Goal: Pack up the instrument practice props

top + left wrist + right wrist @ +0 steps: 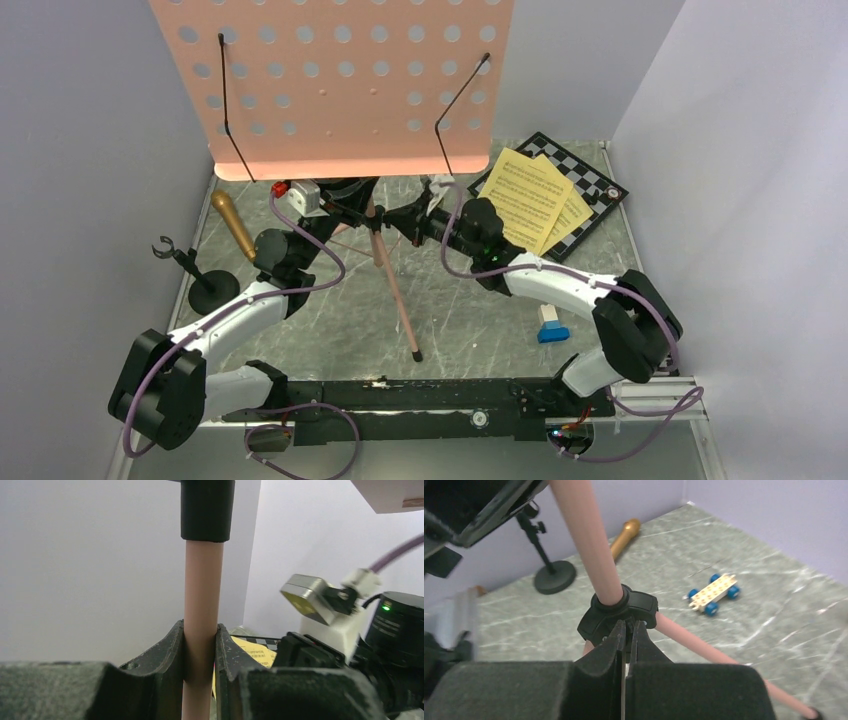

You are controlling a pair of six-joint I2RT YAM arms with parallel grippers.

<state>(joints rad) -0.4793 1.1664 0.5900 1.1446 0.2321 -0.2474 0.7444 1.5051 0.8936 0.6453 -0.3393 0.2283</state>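
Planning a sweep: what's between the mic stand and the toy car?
The pink music stand, its pole and leg hub, in the right wrist view.

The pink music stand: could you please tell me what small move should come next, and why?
Probably the right gripper should ease the black hub along the pole to fold the legs: the left gripper clamps the pole, and a leg stands splayed.

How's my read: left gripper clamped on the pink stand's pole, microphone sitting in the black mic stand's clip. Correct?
No: the left gripper is clamped on the pink stand's pole, but the microphone lies on the table beside the black mic stand, not in its clip. The top external view shows it.
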